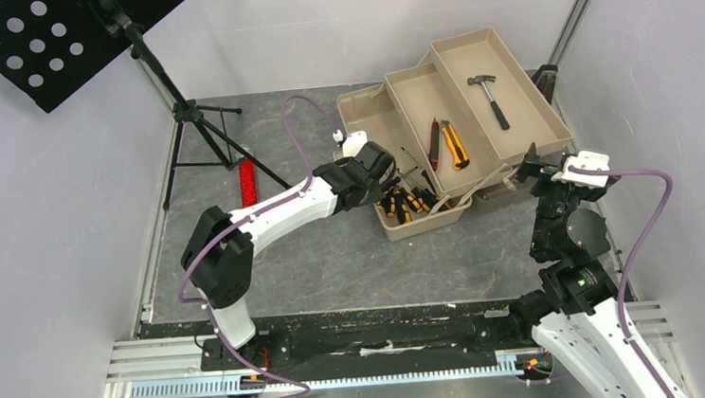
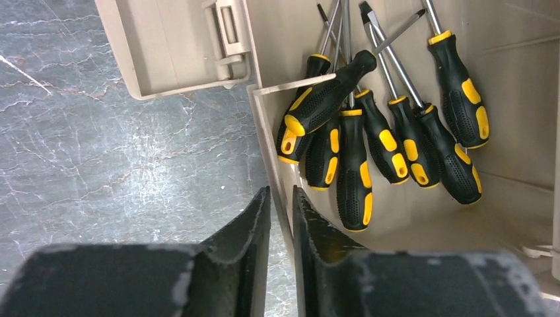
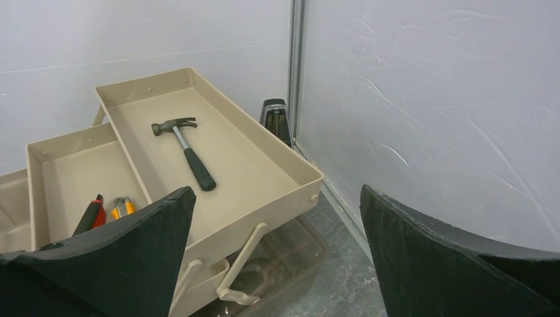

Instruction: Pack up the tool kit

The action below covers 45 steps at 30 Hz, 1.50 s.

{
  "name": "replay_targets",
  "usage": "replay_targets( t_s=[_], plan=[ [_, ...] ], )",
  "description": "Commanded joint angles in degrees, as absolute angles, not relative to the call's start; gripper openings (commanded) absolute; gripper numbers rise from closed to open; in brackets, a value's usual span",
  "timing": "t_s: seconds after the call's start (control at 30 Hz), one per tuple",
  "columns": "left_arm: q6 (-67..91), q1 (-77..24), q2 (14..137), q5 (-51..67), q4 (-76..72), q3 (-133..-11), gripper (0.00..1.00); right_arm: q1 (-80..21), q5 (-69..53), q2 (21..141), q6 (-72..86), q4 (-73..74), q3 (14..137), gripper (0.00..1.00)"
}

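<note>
The tan toolbox (image 1: 471, 57) stands open at the back right, its trays fanned out in steps. Several yellow-and-black screwdrivers (image 2: 370, 145) lie in the bottom box (image 1: 406, 202). A red knife (image 1: 434, 143) and an orange knife (image 1: 456, 143) lie in the middle tray, also in the right wrist view (image 3: 90, 214). My left gripper (image 2: 280, 191) is shut on the bottom box's left wall (image 2: 264, 132), one finger on each side of it; it also shows in the top view (image 1: 383, 179). My right gripper (image 3: 276, 191) is open and empty by the toolbox's front right corner (image 1: 529, 168).
A hammer (image 3: 185, 148) lies in the top tray. A red bar (image 1: 248, 181) lies on the floor by the black music stand (image 1: 180, 108) at the back left. A clear plastic piece (image 3: 284, 251) sits under the trays. White walls close in on both sides.
</note>
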State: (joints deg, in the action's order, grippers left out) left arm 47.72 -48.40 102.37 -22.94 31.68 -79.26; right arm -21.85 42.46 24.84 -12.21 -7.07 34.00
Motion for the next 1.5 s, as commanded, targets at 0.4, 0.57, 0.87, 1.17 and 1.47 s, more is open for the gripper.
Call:
replay_targets(
  t_s=[0.4,0.57,0.87,1.17,1.47],
  plan=[
    [48.05,-40.97,84.76,-36.39,39.59,-66.95,0.02,-22.52,39.48,30.25,-11.65,1.46,42.17,0.98],
    [46.57,-39.44,81.41,-36.79,39.32,-63.73,0.02,-22.50,40.10,36.45,-10.97,7.87,48.25,0.98],
    [41.81,-33.77,79.49,-30.59,34.52,-59.59,0.02,-16.81,37.18,52.77,-7.90,19.08,63.09,0.98],
    [41.40,-33.40,80.21,-26.14,33.13,-59.31,0.03,7.10,5.14,68.47,6.64,19.01,66.71,0.98],
    [41.66,-33.40,80.03,-23.43,32.90,-59.59,0.04,15.03,-11.75,68.45,11.20,9.71,49.28,0.89]
  ],
)
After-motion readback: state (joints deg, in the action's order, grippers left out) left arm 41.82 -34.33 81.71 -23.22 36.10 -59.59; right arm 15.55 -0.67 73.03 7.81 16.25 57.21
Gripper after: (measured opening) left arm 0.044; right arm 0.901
